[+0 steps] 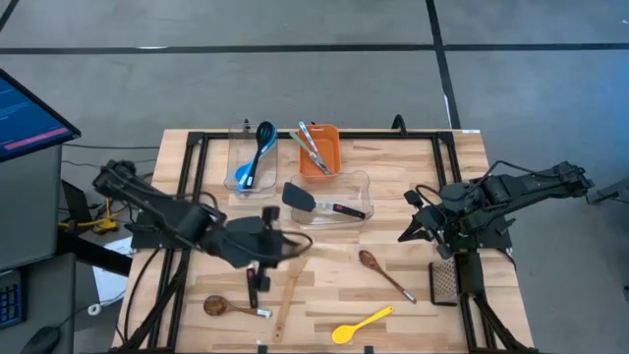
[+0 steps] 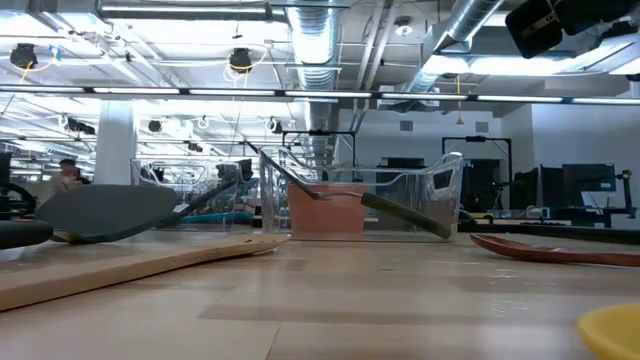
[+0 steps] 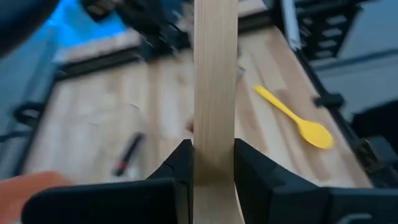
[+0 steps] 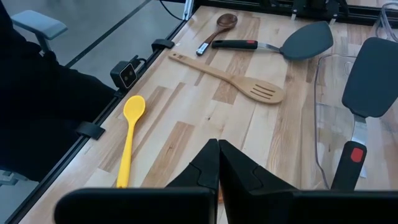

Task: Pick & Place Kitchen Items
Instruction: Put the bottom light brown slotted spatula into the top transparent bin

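My left gripper (image 1: 267, 246) hovers over the table's left middle and is shut on a wooden utensil, which points to the right above the table. On the table lie a black turner (image 4: 273, 45), a dark wooden spoon (image 1: 221, 307) and a yellow spoon (image 1: 362, 323). Another brown spoon (image 1: 383, 273) lies right of centre. My right gripper (image 1: 413, 232) is shut and empty above the table's right part; it also shows in its wrist view (image 4: 217, 163). My left gripper pinches the wooden utensil's flat strip (image 3: 214, 146) between its two fingers (image 3: 181, 163), one on each long edge, with the fingers lying along it. In the low view another wooden utensil, the slotted spatula (image 2: 130, 262), lies low along the tabletop. The gripper hides which part of the held utensil's length is gripped.
At the back stand a clear tub (image 1: 239, 175) with blue utensils (image 1: 262, 147), an orange bin (image 1: 330, 160) with utensils, and a second clear tub (image 1: 362, 187) holding a black turner (image 1: 313, 203). A dark mesh utensil (image 1: 444, 281) lies at the right edge.
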`<state>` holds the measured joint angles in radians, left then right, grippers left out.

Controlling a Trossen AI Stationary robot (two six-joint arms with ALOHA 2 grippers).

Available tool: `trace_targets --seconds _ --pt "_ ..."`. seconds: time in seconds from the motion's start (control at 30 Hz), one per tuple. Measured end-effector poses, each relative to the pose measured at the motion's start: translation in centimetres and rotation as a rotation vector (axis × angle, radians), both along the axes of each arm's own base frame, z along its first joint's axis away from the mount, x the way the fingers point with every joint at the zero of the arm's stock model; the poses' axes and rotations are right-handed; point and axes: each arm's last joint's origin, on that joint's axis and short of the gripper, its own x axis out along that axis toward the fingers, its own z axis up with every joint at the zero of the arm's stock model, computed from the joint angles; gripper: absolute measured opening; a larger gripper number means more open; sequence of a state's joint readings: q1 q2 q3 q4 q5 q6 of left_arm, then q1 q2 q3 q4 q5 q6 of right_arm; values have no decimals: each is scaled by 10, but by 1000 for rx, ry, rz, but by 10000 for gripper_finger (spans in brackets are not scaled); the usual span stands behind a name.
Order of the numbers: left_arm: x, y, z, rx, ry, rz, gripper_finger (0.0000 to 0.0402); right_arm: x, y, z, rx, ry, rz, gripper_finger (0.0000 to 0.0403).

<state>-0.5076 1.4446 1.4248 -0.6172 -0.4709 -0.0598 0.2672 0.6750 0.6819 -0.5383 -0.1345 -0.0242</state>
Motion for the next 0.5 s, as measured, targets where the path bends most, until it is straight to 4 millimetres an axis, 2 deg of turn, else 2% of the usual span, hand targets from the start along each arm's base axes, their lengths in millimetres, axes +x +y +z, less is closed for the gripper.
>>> trace_targets --seconds 0.27,0.5 --pt "-20 31 31 107 -124 136 58 0 0 0 0 0 0 0" --pt "-21 74 43 126 -158 293 58 0 0 0 0 0 0 0"
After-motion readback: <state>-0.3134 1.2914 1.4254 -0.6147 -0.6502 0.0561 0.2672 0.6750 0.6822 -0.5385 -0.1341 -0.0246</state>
